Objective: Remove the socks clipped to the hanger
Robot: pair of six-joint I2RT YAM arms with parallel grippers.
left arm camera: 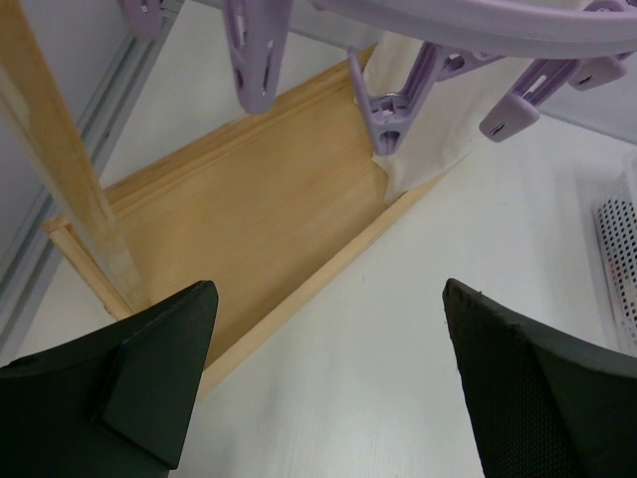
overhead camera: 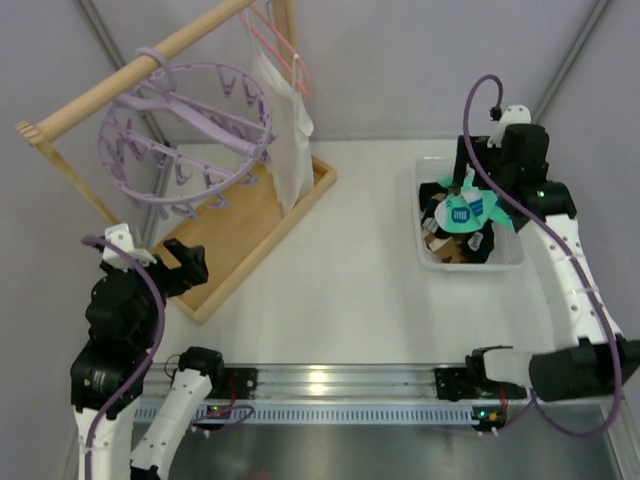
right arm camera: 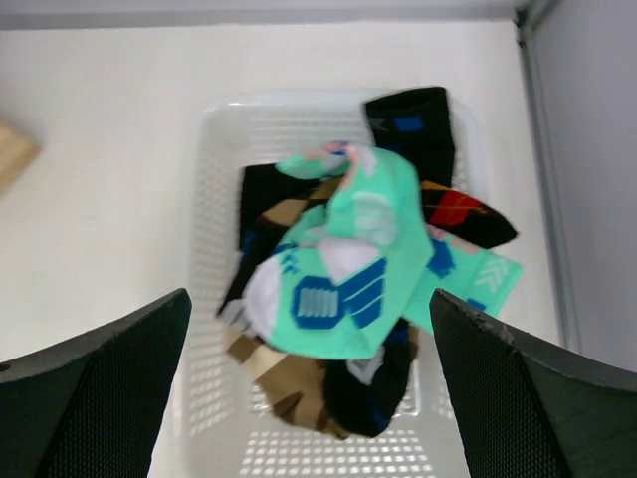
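Observation:
The lavender hanger [overhead camera: 185, 135] hangs from a wooden rod at the back left; no sock shows on its clips [left arm camera: 388, 124]. The socks [overhead camera: 462, 218] lie piled in a white basket [overhead camera: 470, 266] at the right: mint-green ones [right arm camera: 338, 269], black ones [right arm camera: 413, 124], and a diamond-patterned one [right arm camera: 458, 211]. My right gripper [overhead camera: 466, 186] hovers open over the basket [right arm camera: 214, 199], with nothing between its fingers [right arm camera: 109, 388]. My left gripper [overhead camera: 190, 265] is open and empty in the left wrist view [left arm camera: 328, 289], high over the wooden tray, below the hanger.
A wooden stand with a tray base [overhead camera: 250, 230] holds the rod. A white cloth [overhead camera: 285, 130] on a thin pink hanger [overhead camera: 285, 45] hangs beside the lavender one and shows in the left wrist view [left arm camera: 428, 129]. The basket's corner [left arm camera: 617, 259] shows there too.

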